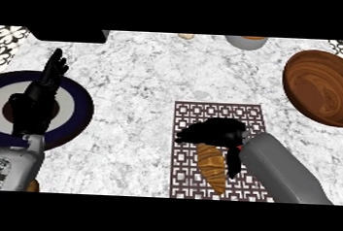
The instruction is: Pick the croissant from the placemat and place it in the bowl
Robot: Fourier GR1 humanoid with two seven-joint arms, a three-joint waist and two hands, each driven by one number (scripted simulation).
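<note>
Right hand (215,132) is over the croissant's (211,166) upper end, fingers not yet closed around it; croissant lies on the placemat (194,113). Wooden bowl (320,87) is well apart, far right on the tabletop (148,68). Left hand (39,98) rests open, fingers up, over the plate (73,101)

Probably a kitchen: marble counter (147,77), wooden bowl (323,87), plate (70,108), patterned placemat (219,114).
</note>
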